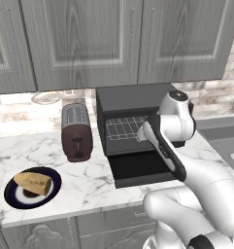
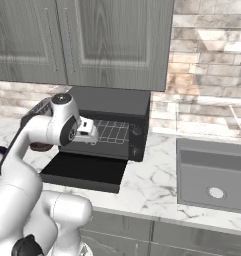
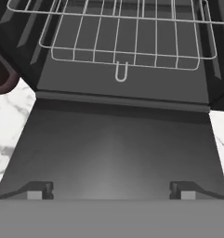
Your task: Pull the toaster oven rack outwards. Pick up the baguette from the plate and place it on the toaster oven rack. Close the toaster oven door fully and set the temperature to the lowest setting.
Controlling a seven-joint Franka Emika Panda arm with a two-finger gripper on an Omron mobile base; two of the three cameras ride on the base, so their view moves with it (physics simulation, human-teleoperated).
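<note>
Oven door (image 3: 113,148) down, gripper (image 3: 111,191) spread empty below rack (image 3: 127,37) loop, rack unpulled, baguette (image 1: 35,183) on plate (image 1: 11,200) lower left; everything left.

maroon toaster (image 1: 76,132) on marble counter (image 1: 96,175); sink (image 2: 214,175).

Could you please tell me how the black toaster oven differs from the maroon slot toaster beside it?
The large matte black boxy toaster oven is bigger than the small maroon-and-silver slot toaster. The oven is open at the front, door folded flat; the toaster has slots on top. Both stand on the marble counter.
</note>
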